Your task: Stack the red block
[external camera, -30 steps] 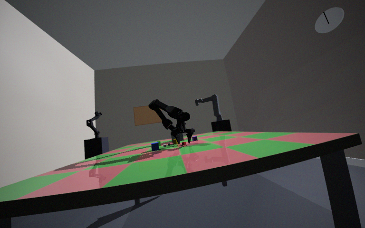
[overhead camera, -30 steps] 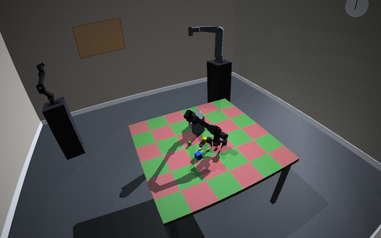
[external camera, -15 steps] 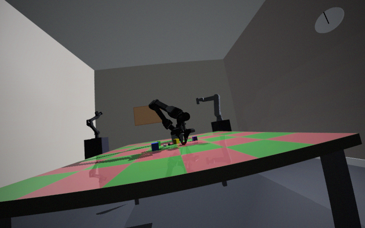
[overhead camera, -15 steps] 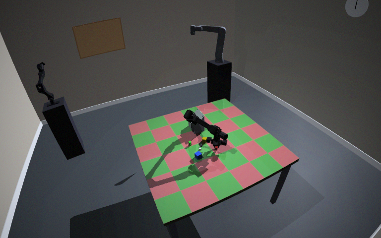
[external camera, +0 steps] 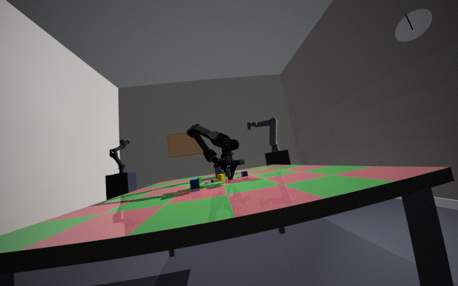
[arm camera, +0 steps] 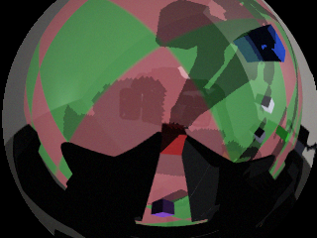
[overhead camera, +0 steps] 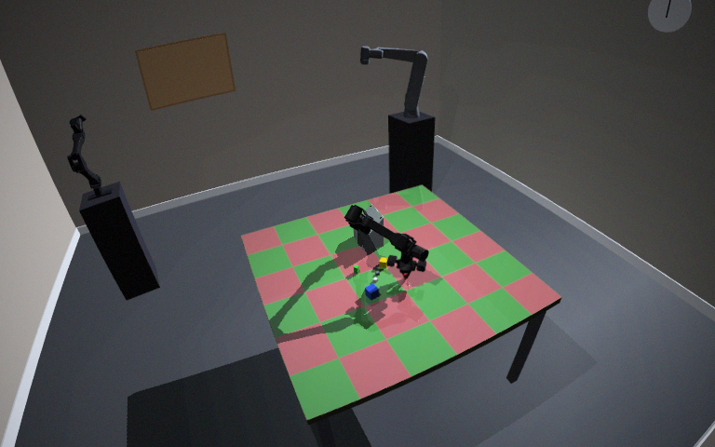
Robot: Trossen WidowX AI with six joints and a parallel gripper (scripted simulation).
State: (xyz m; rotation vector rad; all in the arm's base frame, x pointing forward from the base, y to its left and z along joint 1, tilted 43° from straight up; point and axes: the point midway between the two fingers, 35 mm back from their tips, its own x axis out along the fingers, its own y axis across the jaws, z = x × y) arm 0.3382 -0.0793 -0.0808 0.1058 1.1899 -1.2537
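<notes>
The worktop (overhead camera: 464, 326) stood in the middle of the room, with the arm's base (overhead camera: 370, 232) mounted toward its far edge. The arm reached from there to the near right, and the gripper (overhead camera: 405, 272) hung low over the worktop, closed on the block (arm camera: 176, 145) between its fingers. In the top view, a cube (overhead camera: 383, 261) lay just left of the gripper, the tower (overhead camera: 356, 269) stood farther left, well apart from it, and another cube (overhead camera: 371, 291) sat nearer than all of these. 2 pedestals stood on the floor, 1 (overhead camera: 411, 153) behind the worktop's far corner, the other (overhead camera: 118, 239) well to the left.
</notes>
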